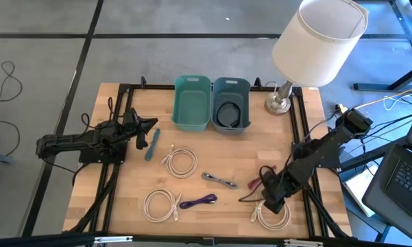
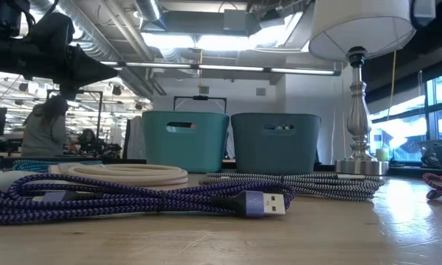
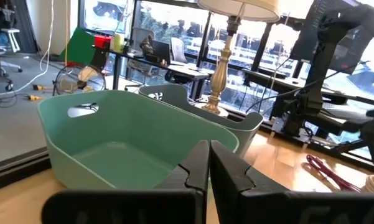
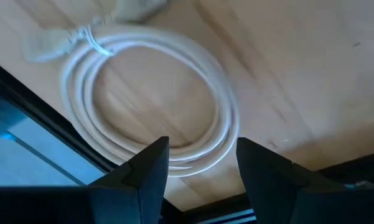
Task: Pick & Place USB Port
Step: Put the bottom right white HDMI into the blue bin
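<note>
We are hovering our right gripper [image 1: 273,204] over the near right corner of the table [image 1: 226,154], directly above a coiled white cable [image 4: 155,93], with its fingers partly open and nothing between them. The coil is lying flat on the wood, just beside the table's dark frame rail [image 4: 43,155]. Our left gripper [image 1: 149,126] is waiting at the left side, near the teal bin [image 1: 192,103], with its fingers pressed together and empty.

The main risk is coming from how the coil is sitting against the edge. If we are descending off-centre, one finger may be striking the rail rather than the wood, or closing on only one or two loops, so the rest would be uncoiling and dragging as we lift. A red cable [image 1: 259,180] is lying close to our right arm, and we may be snagging it on the way up; from above we cannot tell whether the two are touching.

The carry to the grey bin [image 1: 231,103] at the far side is passing near the lamp [image 1: 308,48], so a dangling loop could be catching its base. The grey bin seems to be holding a dark cable already, leaving less room.
</note>
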`<state>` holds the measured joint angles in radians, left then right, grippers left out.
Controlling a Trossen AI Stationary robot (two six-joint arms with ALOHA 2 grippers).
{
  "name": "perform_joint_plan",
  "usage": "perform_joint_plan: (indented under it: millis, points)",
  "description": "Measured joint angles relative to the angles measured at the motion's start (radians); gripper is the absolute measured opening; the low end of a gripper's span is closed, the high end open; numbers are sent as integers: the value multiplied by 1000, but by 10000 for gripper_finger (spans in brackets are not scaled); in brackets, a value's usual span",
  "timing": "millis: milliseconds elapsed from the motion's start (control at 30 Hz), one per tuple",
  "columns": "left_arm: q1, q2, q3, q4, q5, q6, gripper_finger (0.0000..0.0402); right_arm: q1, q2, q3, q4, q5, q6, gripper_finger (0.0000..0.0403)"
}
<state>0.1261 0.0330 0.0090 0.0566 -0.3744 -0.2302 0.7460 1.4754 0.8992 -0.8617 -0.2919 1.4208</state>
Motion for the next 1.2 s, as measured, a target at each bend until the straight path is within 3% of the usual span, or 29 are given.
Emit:
perform_joint_plan:
  millis: [200, 467, 600, 800, 967, 1200]
  points:
    - [0, 0, 0, 0, 0, -7, 6, 56, 66, -59, 133, -1, 0, 193]
    - [0, 0, 0, 0, 2, -10, 6, 69, 131, -100, 182, -18, -7, 189]
    - [0, 0, 0, 0, 1, -3, 6, 70, 152, -105, 175, 7, -11, 148]
    - [0, 0, 0, 0, 0, 6, 6, 63, 161, -103, 163, -15, -7, 21]
    - [0, 0, 0, 0, 0, 7, 6, 56, 133, -100, 154, 4, 56, 20]
    - [0, 0, 0, 0, -1, 8, 6, 52, 87, 68, -59, 189, 127, 16]
